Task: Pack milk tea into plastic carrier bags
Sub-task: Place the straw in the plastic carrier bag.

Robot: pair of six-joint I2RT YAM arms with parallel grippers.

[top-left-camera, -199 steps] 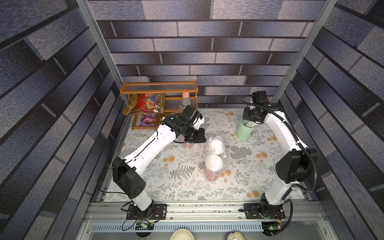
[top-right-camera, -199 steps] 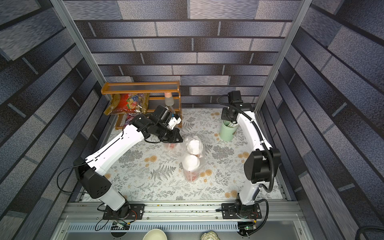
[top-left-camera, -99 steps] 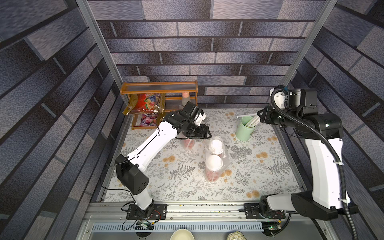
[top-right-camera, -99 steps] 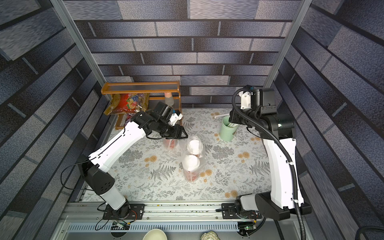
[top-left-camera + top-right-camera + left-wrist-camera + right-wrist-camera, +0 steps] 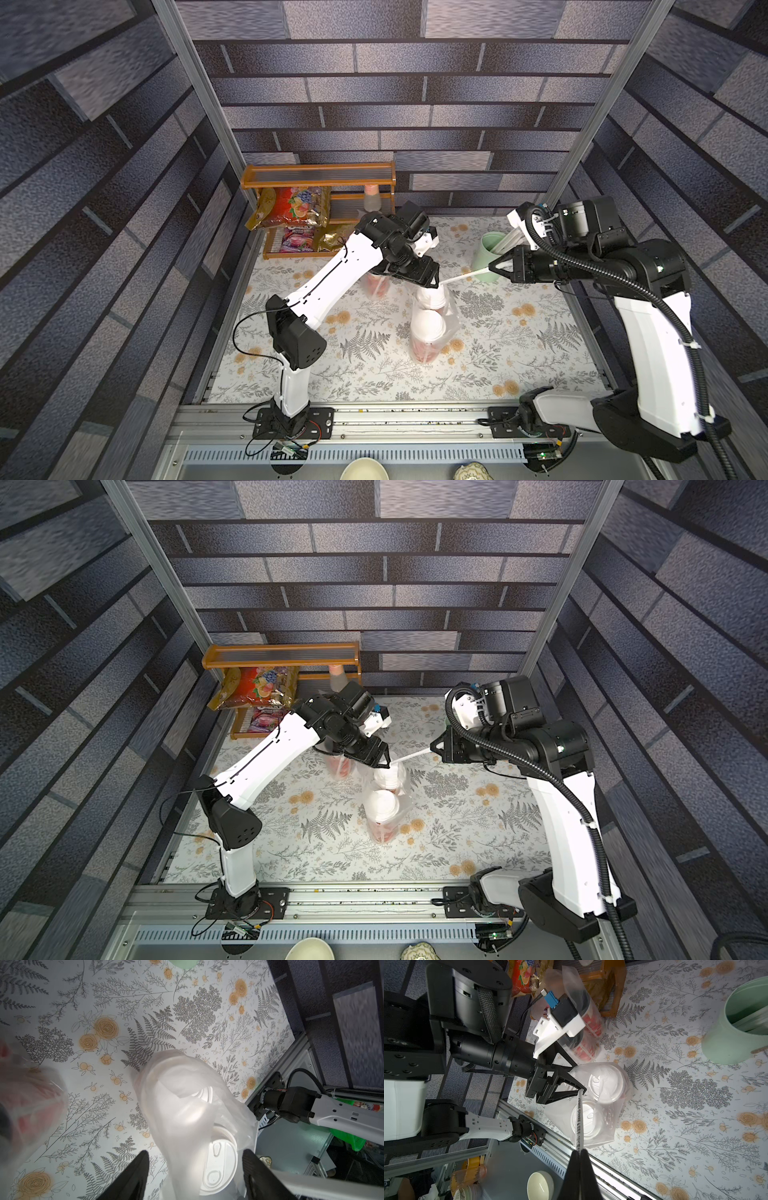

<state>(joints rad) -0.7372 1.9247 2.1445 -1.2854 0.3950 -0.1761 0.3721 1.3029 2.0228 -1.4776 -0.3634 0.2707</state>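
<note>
Two white-lidded red milk tea cups [image 5: 428,328] [image 5: 585,1120] stand in a clear plastic carrier bag [image 5: 451,320] [image 5: 187,1095] [image 5: 593,1138] mid-table. My left gripper [image 5: 419,276] [image 5: 370,754] [image 5: 195,1159] [image 5: 578,1078] hovers open above its far end, jaws wide apart over loose plastic and a white lid [image 5: 218,1159]. A second bag with black-lidded cups [image 5: 583,1022] [image 5: 376,284] stands just behind, partly under the left arm. My right gripper [image 5: 492,267] [image 5: 432,746] [image 5: 579,1152] is shut on a wrapped white straw [image 5: 465,275] [image 5: 579,1122] whose free end reaches the left fingertip [image 5: 583,1091].
A pale green cup of straws [image 5: 492,249] [image 5: 737,1028] stands at the back right, close behind the right gripper. A wooden shelf [image 5: 320,178] with snack packets [image 5: 291,208] fills the back left corner. A metal rail [image 5: 374,415] runs along the front edge.
My left gripper opened and shifted from the black-lidded bag toward the white-lidded bag. The right arm lifted from the green cup and swung left, carrying a straw toward the bag.
</note>
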